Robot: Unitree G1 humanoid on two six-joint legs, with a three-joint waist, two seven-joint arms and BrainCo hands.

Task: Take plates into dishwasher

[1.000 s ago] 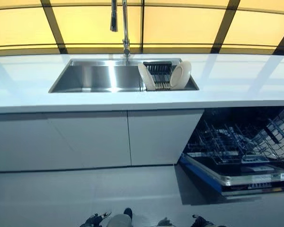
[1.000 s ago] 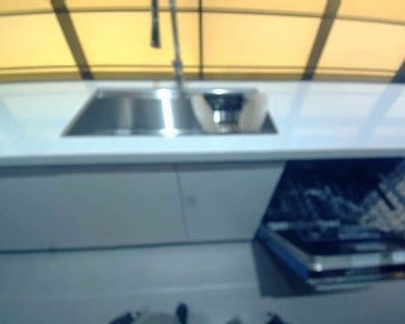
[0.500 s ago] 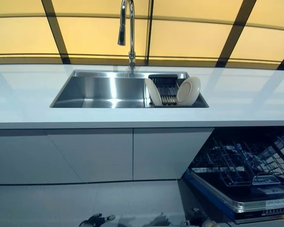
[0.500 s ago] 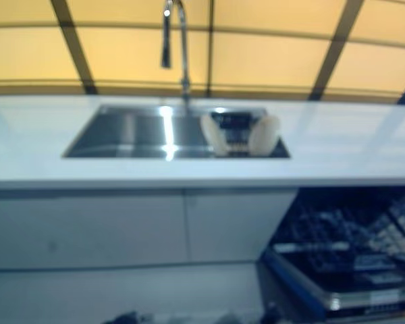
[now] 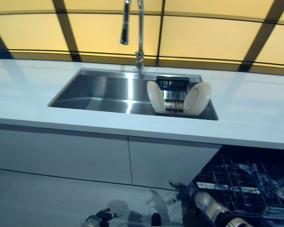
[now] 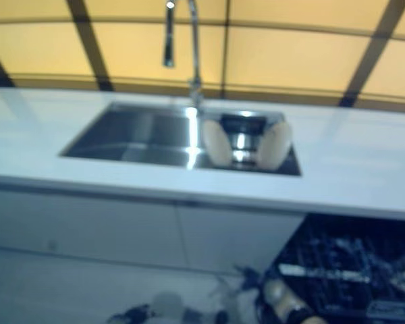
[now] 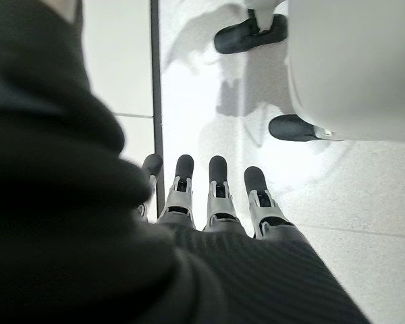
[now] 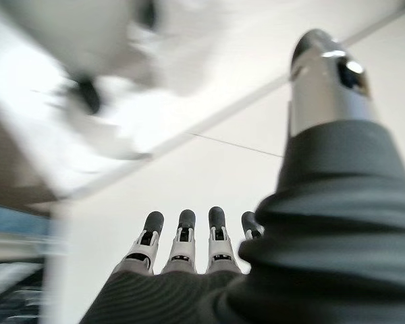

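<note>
You have two round cream plates [image 5: 197,99] racked upright in the stainless steel sink [image 5: 102,90]; left hand [image 7: 216,196] and right hand [image 8: 182,246] hang empty, fingers straight.

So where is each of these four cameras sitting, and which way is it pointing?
Left eye view: on the head, looking down at the sink with two plates and the open dishwasher; the left hand shows at the bottom.
Right eye view: beside it, the same scene.
Left wrist view: on the left wrist, along straight fingers at the floor.
Right wrist view: on the right wrist, along the right hand at the floor.
Both eye views share the sink, plates and dishwasher.
</note>
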